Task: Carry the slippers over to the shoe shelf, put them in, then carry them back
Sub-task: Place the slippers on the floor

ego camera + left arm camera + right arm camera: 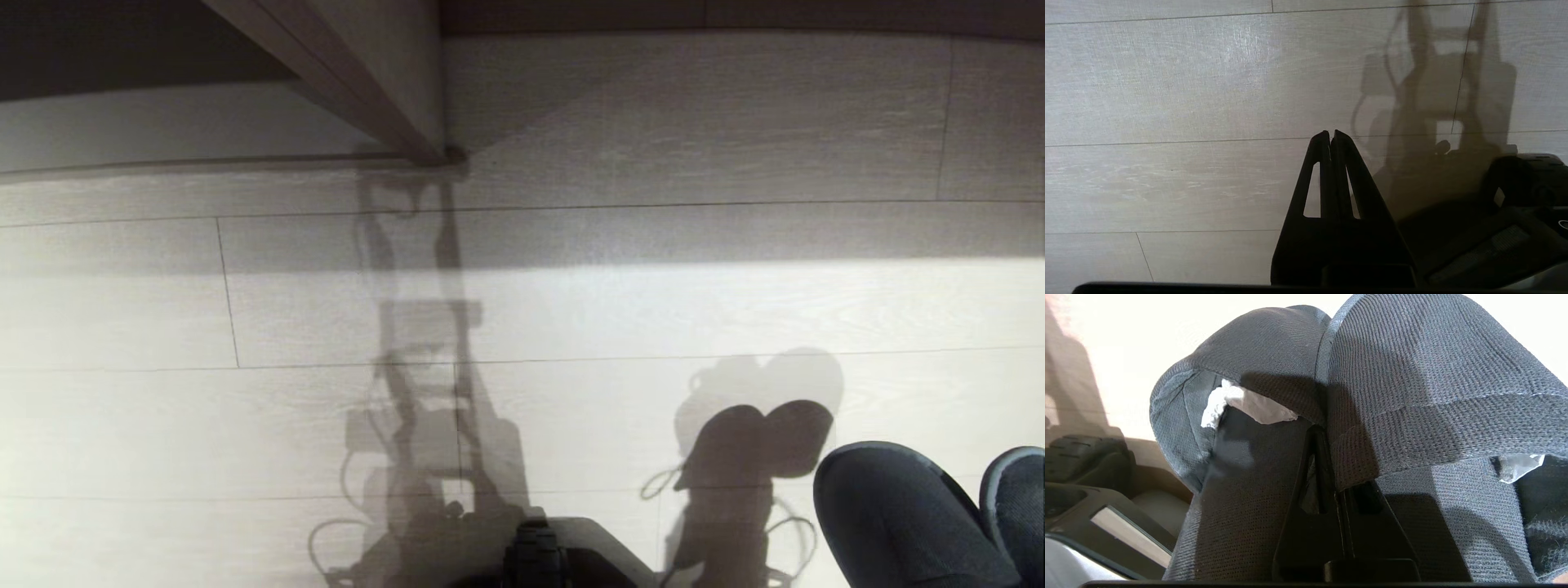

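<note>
The two dark grey slippers (898,510) hang at the lower right of the head view, toes up, above the pale floor. Up close the slippers (1412,388) lie side by side, with white paper stuffed inside. My right gripper (1323,435) is shut on their adjoining inner edges; one finger (1306,477) shows and the other is hidden under the fabric. The shoe shelf (371,77) shows at the top left as a slanted grey-brown panel over a pale base board (163,131). My left gripper (1331,133) is shut and empty above the floor.
Pale wood-look floor planks (653,310) fill the view, bright in a sunlit band, with the robot's shadow (433,408) across them. The dark robot base (547,555) sits at the bottom edge. A dark strip of wall or furniture (735,16) runs along the top.
</note>
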Robot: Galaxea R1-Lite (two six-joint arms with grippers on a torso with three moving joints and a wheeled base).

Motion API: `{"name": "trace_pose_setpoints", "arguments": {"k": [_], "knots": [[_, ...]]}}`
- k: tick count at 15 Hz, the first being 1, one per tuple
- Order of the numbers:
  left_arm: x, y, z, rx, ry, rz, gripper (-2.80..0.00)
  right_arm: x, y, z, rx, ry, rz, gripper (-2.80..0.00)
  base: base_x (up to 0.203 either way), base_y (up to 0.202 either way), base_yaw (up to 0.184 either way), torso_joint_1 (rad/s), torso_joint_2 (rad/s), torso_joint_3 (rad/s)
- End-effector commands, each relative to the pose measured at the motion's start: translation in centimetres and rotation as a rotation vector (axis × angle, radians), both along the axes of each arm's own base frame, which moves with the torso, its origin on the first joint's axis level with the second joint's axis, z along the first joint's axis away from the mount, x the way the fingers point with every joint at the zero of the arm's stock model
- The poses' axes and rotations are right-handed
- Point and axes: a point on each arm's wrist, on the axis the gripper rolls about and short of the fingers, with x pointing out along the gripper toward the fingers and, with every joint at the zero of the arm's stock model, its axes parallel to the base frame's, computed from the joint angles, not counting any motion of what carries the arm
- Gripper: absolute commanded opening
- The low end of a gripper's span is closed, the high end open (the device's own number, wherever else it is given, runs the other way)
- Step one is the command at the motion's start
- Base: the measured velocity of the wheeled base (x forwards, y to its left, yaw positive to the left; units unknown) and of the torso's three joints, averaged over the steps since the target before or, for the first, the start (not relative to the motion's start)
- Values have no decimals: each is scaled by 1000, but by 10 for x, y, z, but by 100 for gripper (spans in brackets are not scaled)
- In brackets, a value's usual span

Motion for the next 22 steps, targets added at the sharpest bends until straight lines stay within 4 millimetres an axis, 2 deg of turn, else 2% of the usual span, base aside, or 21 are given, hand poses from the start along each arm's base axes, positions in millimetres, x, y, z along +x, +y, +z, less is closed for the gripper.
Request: {"name": "trace_pose_setpoints", "arguments": {"k": [1,22], "knots": [[0,0,0,0,-1,1,-280,0,0,0,-1,-1,1,-280,0,0,0,5,7,-104],[0,0,0,-2,1,1,-280,0,0,0,-1,-1,1,-280,0,0,0,0,0,-5]]}}
